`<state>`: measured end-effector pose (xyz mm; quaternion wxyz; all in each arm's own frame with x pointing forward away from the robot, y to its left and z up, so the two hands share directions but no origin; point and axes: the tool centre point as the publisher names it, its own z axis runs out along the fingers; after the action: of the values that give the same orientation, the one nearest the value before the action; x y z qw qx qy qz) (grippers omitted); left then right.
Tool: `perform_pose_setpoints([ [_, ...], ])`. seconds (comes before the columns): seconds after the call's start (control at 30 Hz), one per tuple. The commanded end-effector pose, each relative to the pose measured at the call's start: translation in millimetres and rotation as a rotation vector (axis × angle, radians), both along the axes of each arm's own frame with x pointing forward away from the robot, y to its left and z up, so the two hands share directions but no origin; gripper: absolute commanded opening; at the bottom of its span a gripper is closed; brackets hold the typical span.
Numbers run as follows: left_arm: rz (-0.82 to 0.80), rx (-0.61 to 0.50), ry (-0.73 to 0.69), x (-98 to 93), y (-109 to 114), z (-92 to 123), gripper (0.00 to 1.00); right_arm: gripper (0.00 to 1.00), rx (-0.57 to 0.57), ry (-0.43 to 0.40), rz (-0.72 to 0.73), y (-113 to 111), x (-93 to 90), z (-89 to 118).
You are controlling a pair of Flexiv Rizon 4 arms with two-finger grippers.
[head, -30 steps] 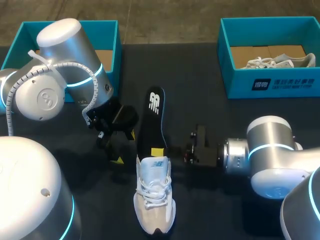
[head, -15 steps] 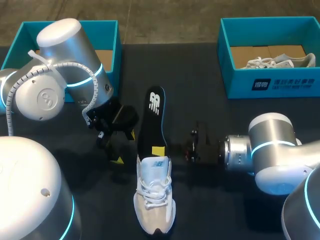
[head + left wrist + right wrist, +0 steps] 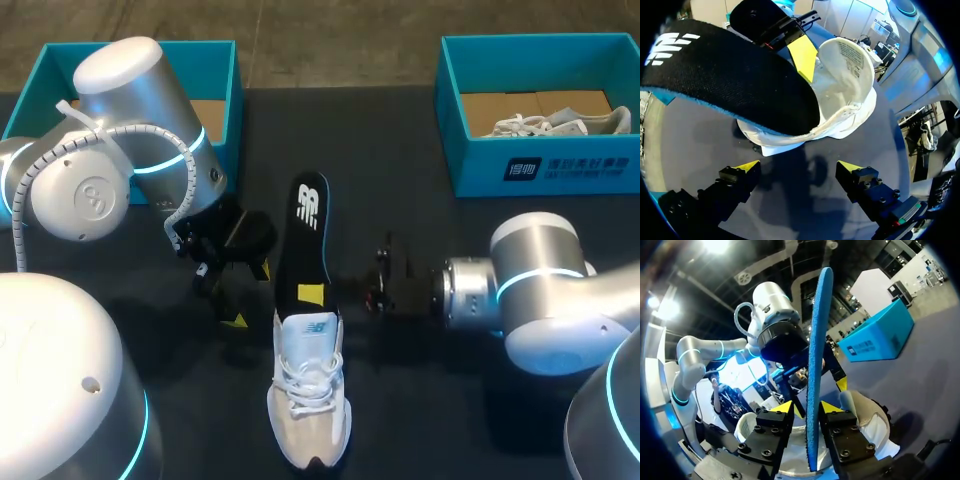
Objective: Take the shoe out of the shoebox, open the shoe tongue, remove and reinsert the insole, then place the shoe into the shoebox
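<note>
Black fabric above and blue foam beneath, the insole has its near end tucked in the mouth of the shoe, while the rest juts out to the far side, apparently lifted off the counter. Its long axis runs near to far, in line with the shoe, with the logo end farthest. The shoe lies mid-counter, toe pointing near and heel far. My right arm comes in from the right, and its jaws are part open around the insole's near end, one yellow tip on each side. I judge that closing them would give me control of the end that has to pass the heel collar. My left arm holds its jaws spread and empty just left of the shoe, likely placed to steady it. At the far edge stand two teal boxes. The left shoebox shows bare cardboard, and the right shoebox holds a second shoe.
</note>
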<state>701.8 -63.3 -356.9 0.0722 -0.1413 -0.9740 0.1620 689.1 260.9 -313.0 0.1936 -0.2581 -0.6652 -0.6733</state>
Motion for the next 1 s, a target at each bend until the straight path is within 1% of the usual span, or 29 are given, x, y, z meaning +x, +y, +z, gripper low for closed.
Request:
perform_pose_setpoints([
  [0.03, 0.002, 0.000, -0.003, -1.3, 0, -1, 1.00, 0.31, -0.010, -0.004, -0.015, 6, 0.5, 1],
  [0.1, 0.002, 0.000, -0.003, -1.3, 0, -1, 1.00, 0.29, -0.009, -0.004, -0.018, 6, 1.4, 1],
  [0.13, 0.002, 0.000, -0.003, -1.3, 0, -1, 1.00, 0.24, -0.010, -0.004, -0.021, 6, 2.3, 1],
  [0.27, 0.002, 0.000, -0.003, -1.3, 0, -1, 1.00, 0.22, -0.001, 0.004, -0.040, 5, 4.7, 0],
  [0.3, 0.002, 0.000, -0.003, -1.3, 0, -1, 1.00, 0.17, 0.001, 0.004, -0.047, 4, 5.0, 0],
  [0.33, 0.002, 0.000, -0.003, -1.3, 0, -1, 1.00, 0.15, 0.001, 0.004, -0.052, 4, 5.4, 0],
  [0.4, 0.002, 0.000, -0.003, -1.3, 0, -1, 1.00, 0.00, 0.004, 0.008, -0.054, 4, 6.3, -1],
  [0.73, 0.002, 0.000, -0.003, -1.3, 0, -1, 1.00, 0.00, -0.020, 0.042, -0.048, 3, 5.0, -13],
  [1.0, 0.002, 0.000, -0.003, -1.3, 0, -1, 1.00, 0.00, -0.027, 0.068, -0.055, -2, -1.8, -25],
])
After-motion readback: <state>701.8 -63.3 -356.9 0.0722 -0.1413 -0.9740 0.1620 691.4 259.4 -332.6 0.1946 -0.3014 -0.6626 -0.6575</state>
